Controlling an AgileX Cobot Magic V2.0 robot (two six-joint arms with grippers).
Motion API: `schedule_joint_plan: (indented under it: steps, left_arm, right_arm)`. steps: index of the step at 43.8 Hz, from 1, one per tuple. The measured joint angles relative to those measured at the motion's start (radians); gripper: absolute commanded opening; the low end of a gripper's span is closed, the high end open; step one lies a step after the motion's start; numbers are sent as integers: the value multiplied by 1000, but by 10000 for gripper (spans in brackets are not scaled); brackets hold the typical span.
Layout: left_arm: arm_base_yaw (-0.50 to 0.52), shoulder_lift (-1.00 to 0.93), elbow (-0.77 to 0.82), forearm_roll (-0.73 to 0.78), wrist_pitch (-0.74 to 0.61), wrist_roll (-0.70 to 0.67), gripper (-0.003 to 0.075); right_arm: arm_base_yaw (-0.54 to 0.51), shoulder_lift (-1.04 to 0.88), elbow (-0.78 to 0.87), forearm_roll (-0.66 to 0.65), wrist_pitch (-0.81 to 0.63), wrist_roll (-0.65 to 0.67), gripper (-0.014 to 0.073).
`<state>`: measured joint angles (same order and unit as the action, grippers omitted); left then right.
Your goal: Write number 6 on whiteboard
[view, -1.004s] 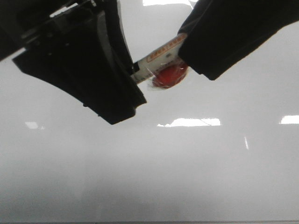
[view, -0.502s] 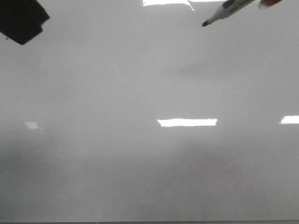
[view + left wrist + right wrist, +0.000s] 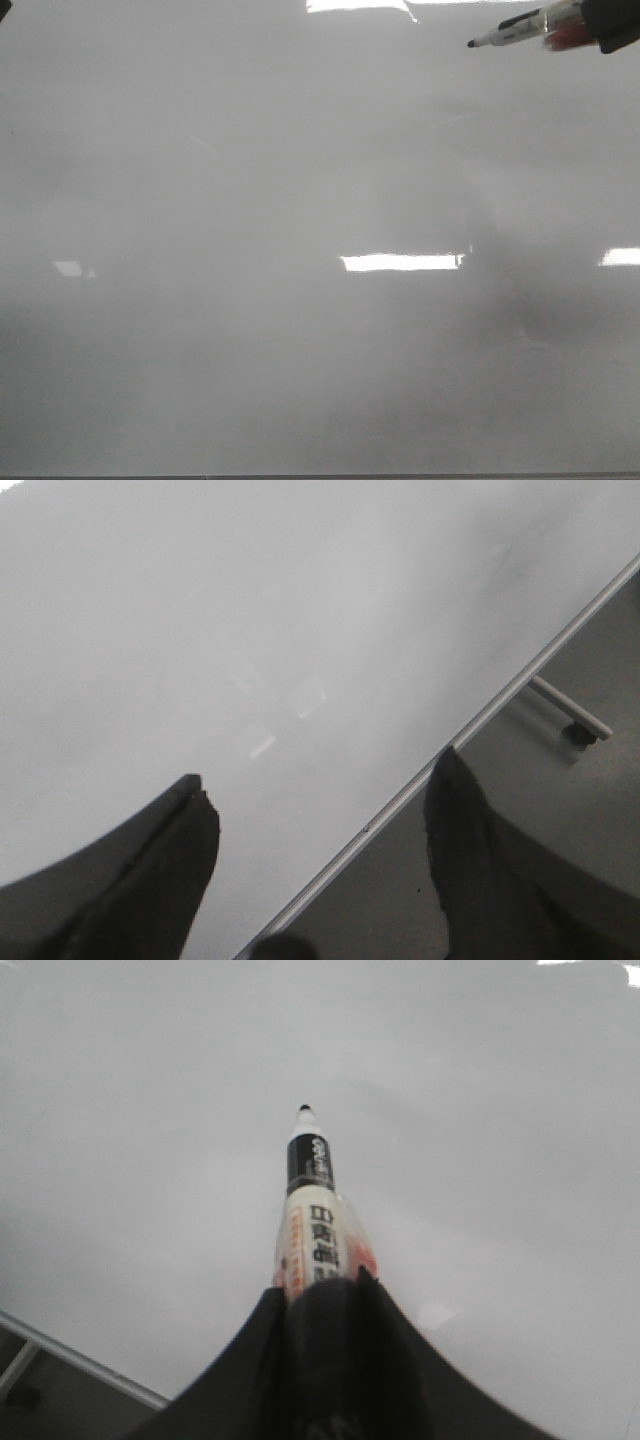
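Observation:
The whiteboard [image 3: 250, 350] is a glossy pale grey board that fills the front view; it bears no number 6 and no other mark. My right gripper [image 3: 318, 1285] is shut on a white marker [image 3: 312, 1215] with a black tip and red print, held above the board. In the front view the marker [image 3: 520, 25] pokes in at the top right, tip to the left, with the right gripper [image 3: 612, 22] at the corner. My left gripper [image 3: 320, 800] is open and empty over the board's edge [image 3: 500, 700]. The whiteboard also shows in the left wrist view [image 3: 250, 610] and the right wrist view [image 3: 480, 1110].
Bright rectangular light reflections [image 3: 402, 262] lie on the board. The board's thin dark bottom edge [image 3: 320, 476] runs along the front. Beyond the board's edge the left wrist view shows grey floor and a caster leg [image 3: 575, 720].
Both arms have pulled away from the middle of the front view. The left gripper has gone off the top left. The right gripper with the marker has moved to the top right.

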<state>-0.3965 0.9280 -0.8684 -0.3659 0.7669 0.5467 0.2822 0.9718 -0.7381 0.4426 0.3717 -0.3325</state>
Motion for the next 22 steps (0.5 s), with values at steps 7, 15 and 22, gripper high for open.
schedule_joint_plan:
  steps: [7, 15, 22]
  left_arm:
    - [0, 12, 0, 0, -4, 1, 441]
    - [0, 15, 0, 0, -15, 2, 440]
    - [0, 15, 0, -2, -29, 2, 440]
  right_arm:
    - [0, 58, -4, 4, -59, 2, -68]
    - [0, 121, -60, 6, -80, 4, -68]
    - [0, 179, -107, 6, -97, 4, -68]
